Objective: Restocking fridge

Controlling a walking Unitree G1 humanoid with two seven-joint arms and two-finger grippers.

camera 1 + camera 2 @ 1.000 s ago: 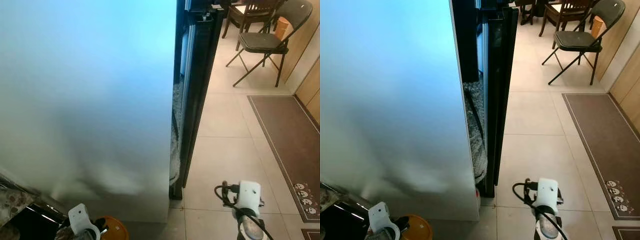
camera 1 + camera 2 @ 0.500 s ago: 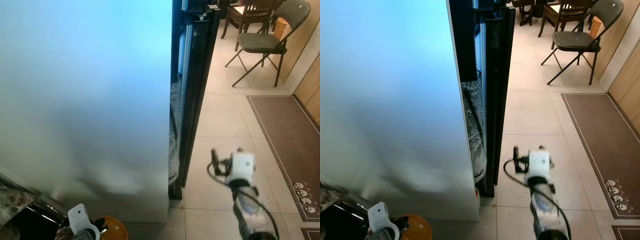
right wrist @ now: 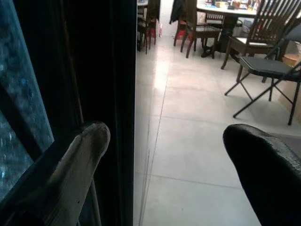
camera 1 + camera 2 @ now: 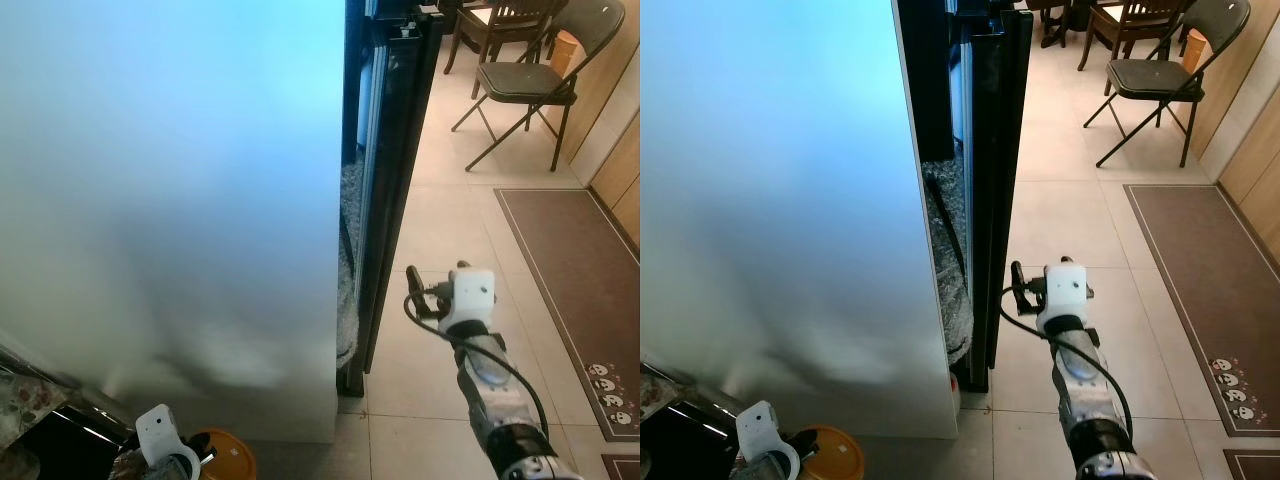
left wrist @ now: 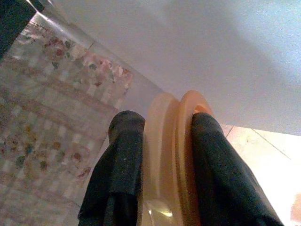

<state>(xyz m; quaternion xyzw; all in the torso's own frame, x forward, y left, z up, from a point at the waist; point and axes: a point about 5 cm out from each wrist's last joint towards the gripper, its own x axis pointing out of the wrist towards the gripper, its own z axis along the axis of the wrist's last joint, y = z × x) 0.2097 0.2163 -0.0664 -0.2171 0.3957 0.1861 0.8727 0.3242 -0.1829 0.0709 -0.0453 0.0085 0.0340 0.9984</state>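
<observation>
The fridge stands right before me, with a broad white panel [image 4: 180, 200] and a tall black door [image 4: 395, 150]. Something speckled grey hangs in the gap between them. My right gripper [image 4: 415, 285] is raised beside the black door's edge [image 3: 99, 70], open, with nothing between its fingers [image 3: 80, 155]. Low at the left, my left gripper [image 5: 164, 127] is shut on an orange round disc [image 5: 169, 155], whose orange face [image 4: 225, 460] also peeks out at the bottom of the left eye view.
A black folding chair [image 4: 530, 85] stands on the tiled floor at the back right, with wooden chairs and a table behind it. A brown rug [image 4: 575, 270] lies along the right, beside wooden cabinets. A patterned cloth [image 4: 20, 400] lies at the lower left.
My right arm has lifted from the bottom edge and swung forward and left, up to the black door's edge. The left gripper and its orange disc have stayed put.
</observation>
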